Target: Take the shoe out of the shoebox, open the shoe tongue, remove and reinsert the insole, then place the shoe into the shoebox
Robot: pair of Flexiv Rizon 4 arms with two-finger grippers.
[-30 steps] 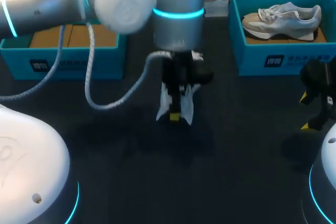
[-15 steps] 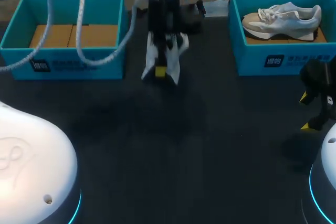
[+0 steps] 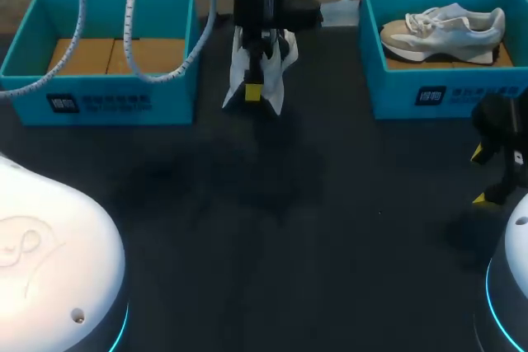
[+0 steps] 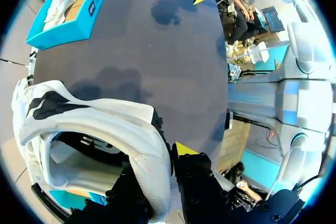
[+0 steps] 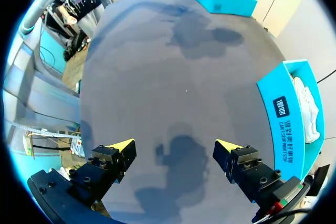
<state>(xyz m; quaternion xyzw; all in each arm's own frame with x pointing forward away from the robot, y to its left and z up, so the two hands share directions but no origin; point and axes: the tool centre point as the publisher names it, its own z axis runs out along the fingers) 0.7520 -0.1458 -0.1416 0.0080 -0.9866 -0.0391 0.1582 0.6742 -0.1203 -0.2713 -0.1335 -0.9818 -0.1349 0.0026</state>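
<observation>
Your right gripper (image 3: 478, 176) hangs nearest, low over the right side of the dark table (image 3: 272, 253). Its yellow-tipped fingers are spread apart with nothing between them. The right wrist view shows only bare tabletop under the same gripper (image 5: 176, 148). Read this as a waiting pose: the arm stays idle while the left arm carries the shoe to the left shoebox.

Farther out, between the two boxes, the left gripper (image 3: 254, 95) is clamped on the white shoe (image 3: 276, 88). In the left wrist view the fingers of this gripper (image 4: 165, 166) pinch the collar wall of the shoe (image 4: 105, 124) from inside and outside. The shoe hangs below them, apparently off the table. Holding it by the rim leaves the mouth of the shoe exposed, and the shoe goes into the left shoebox next.

Farthest back, the left shoebox (image 3: 99, 100) shows its cardboard floor (image 3: 91, 55), so the removal step looks done. The right shoebox (image 3: 445, 92) holds a second sneaker (image 3: 445, 30), lying lengthwise inside its walls.
</observation>
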